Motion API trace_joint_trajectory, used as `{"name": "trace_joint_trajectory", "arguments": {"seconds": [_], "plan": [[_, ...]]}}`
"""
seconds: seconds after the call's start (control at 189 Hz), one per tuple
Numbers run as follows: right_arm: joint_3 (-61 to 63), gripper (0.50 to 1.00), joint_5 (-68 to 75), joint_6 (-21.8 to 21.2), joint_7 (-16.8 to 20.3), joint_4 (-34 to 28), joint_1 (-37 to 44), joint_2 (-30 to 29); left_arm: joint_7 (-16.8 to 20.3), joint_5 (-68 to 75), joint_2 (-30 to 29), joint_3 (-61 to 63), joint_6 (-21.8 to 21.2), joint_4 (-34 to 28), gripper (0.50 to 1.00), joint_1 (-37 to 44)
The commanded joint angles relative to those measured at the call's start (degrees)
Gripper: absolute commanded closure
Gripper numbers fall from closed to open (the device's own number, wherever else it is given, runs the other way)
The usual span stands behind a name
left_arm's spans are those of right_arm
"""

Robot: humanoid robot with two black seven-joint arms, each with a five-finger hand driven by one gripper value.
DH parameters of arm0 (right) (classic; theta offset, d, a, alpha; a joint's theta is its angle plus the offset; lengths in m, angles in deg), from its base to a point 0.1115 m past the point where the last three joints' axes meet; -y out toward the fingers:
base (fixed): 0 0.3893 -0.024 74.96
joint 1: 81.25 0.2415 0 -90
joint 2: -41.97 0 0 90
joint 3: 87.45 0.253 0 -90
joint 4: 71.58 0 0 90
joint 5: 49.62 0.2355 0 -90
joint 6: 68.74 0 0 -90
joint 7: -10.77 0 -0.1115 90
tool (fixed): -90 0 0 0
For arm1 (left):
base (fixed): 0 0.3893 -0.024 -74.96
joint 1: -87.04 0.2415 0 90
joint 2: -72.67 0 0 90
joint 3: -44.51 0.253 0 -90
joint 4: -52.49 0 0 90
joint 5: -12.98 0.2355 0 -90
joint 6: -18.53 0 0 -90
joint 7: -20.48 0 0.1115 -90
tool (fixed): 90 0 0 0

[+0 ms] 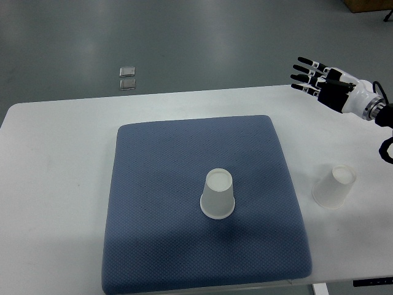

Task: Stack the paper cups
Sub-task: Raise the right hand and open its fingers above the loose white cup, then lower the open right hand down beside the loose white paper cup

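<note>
One white paper cup (pixel 218 194) stands upside down on the blue mat (pixel 159 184), near its middle. A second white paper cup (pixel 334 185) stands upside down on the white table, right of the mat. My right hand (pixel 310 76) is raised over the table's far right corner, well above and beyond the second cup. Its fingers are spread and it holds nothing. The left arm does not show.
The white table (pixel 55 184) carries the mat. Two small clear square objects (pixel 128 78) lie on the grey floor beyond the table's far edge. A brown box corner (pixel 368 5) shows at the top right.
</note>
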State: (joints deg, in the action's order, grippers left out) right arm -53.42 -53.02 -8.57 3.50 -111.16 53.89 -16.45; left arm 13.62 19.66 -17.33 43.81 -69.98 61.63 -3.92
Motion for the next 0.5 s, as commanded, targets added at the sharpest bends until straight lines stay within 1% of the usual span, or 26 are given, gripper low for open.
{"name": "trace_joint_trajectory", "arguments": {"seconds": [0.0, 0.063, 0.127, 0.211, 0.264, 0.497], "plan": [[-0.45, 0.579, -1.87, -0.58, -2.22, -0.23, -0.04, 1.56, 0.00, 0.01, 0.00, -0.09, 0.00, 0.00, 0.500, -0.01], [-0.54, 0.579, -2.84, -1.20, -2.22, -0.31, 0.22, 1.91, 0.00, 0.01, 0.00, 0.00, 0.00, 0.00, 0.500, -0.01], [-0.89, 0.581, -5.12, -2.96, -2.22, -0.31, 0.66, 3.32, 0.00, 0.01, 0.00, 0.00, 0.00, 0.00, 0.500, -0.01], [-0.72, 0.579, -11.28, -4.28, -2.31, -0.49, 1.01, 4.11, 0.00, 0.01, 0.00, 0.00, 0.00, 0.00, 0.500, -0.01], [-0.98, 0.579, -16.10, -5.17, -2.49, -1.89, 1.36, 4.81, 0.00, 0.01, 0.00, 0.00, 0.00, 0.00, 0.500, -0.01], [-1.25, 0.576, -33.34, -5.17, -2.49, -7.26, 2.33, 10.61, 0.00, 0.01, 0.00, 0.00, 0.00, 0.00, 0.500, -0.01]]}}
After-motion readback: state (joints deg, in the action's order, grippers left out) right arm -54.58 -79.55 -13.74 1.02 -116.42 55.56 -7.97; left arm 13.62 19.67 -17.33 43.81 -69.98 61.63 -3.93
